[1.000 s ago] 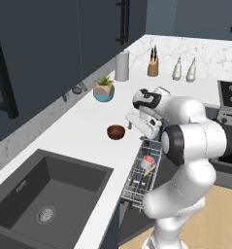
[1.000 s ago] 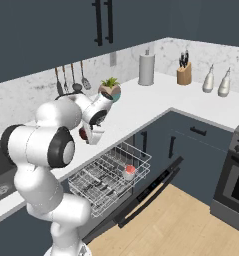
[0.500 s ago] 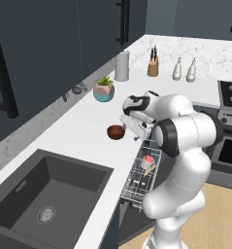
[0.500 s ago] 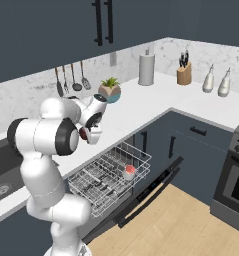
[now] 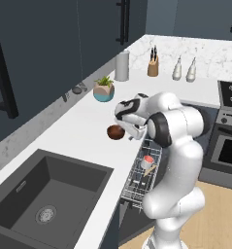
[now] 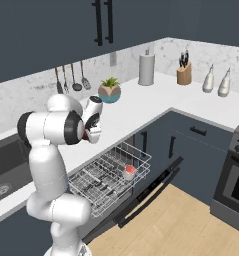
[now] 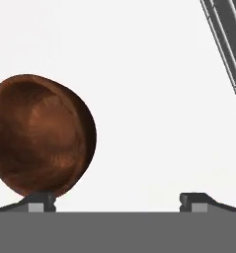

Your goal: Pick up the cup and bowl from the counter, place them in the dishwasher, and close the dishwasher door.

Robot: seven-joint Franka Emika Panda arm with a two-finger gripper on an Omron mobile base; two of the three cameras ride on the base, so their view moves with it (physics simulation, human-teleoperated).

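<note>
You have one bowl (image 5: 116, 132) on the white tabletop (image 5: 78, 136), near the middle of the left base view, and one cup (image 6: 129, 172) standing in the single pulled-out wire rack (image 6: 108, 175) of the dishwasher, low in the right base view, above its lowered door (image 6: 141, 197). Your fingers (image 7: 40, 201) stand wide apart and hold nothing; in the hand view the bowl sits at centre left, just above the left fingertip. Further back you see one potted plant (image 5: 104, 89), one grey canister (image 5: 122, 65), one knife block (image 5: 153, 67) and two bottles (image 5: 184, 69). One dark sink (image 5: 44, 197) fills the lower left.
</note>
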